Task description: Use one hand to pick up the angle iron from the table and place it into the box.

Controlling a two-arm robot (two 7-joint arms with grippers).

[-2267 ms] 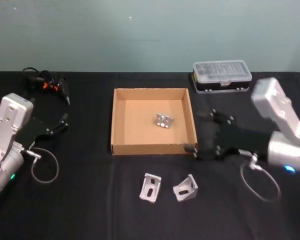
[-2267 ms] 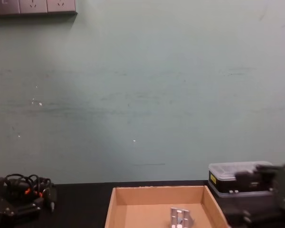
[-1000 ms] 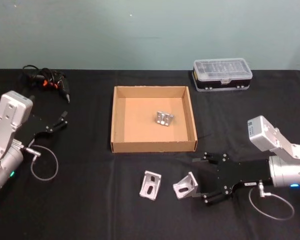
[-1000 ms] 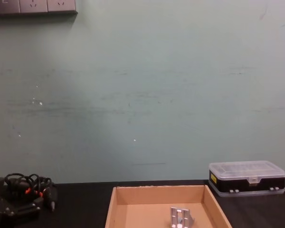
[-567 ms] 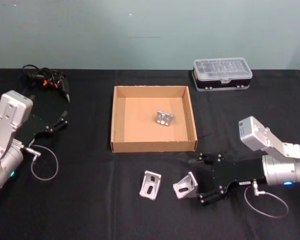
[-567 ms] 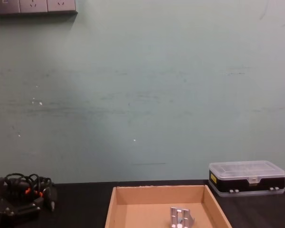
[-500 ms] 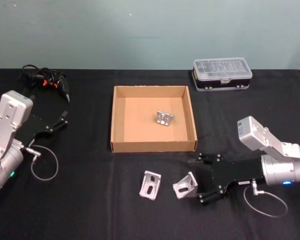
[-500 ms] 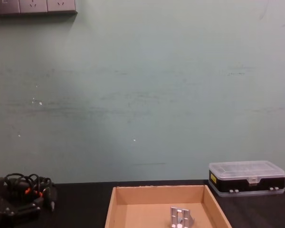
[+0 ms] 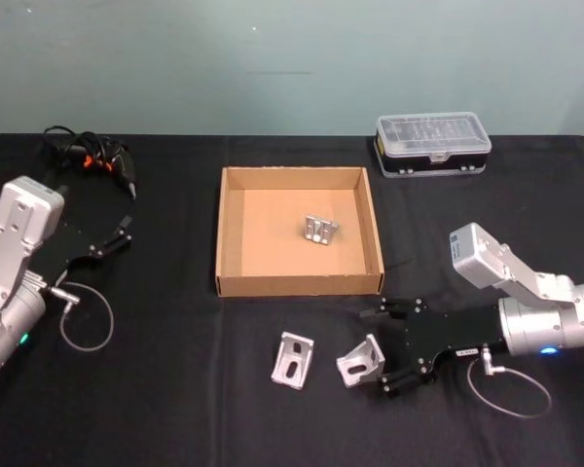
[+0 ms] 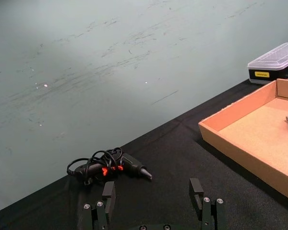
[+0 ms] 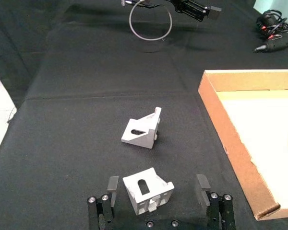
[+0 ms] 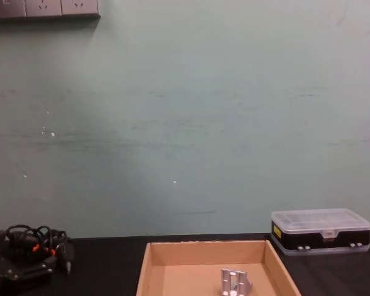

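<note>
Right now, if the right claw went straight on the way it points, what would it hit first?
Most likely the nearer angle iron, which lies on the table between the open jaws of the right claw. The second angle iron lies beyond it.

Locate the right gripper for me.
Head view: the right gripper sits open around the right-hand angle iron on the table, just in front of the box.

I count three angle irons (image 9: 318, 232) (image 9: 292, 362) (image 9: 361, 362): one inside the box (image 9: 297, 285), two before it. Also one plastic case (image 9: 433, 146), one cable tangle (image 9: 88, 159).
</note>
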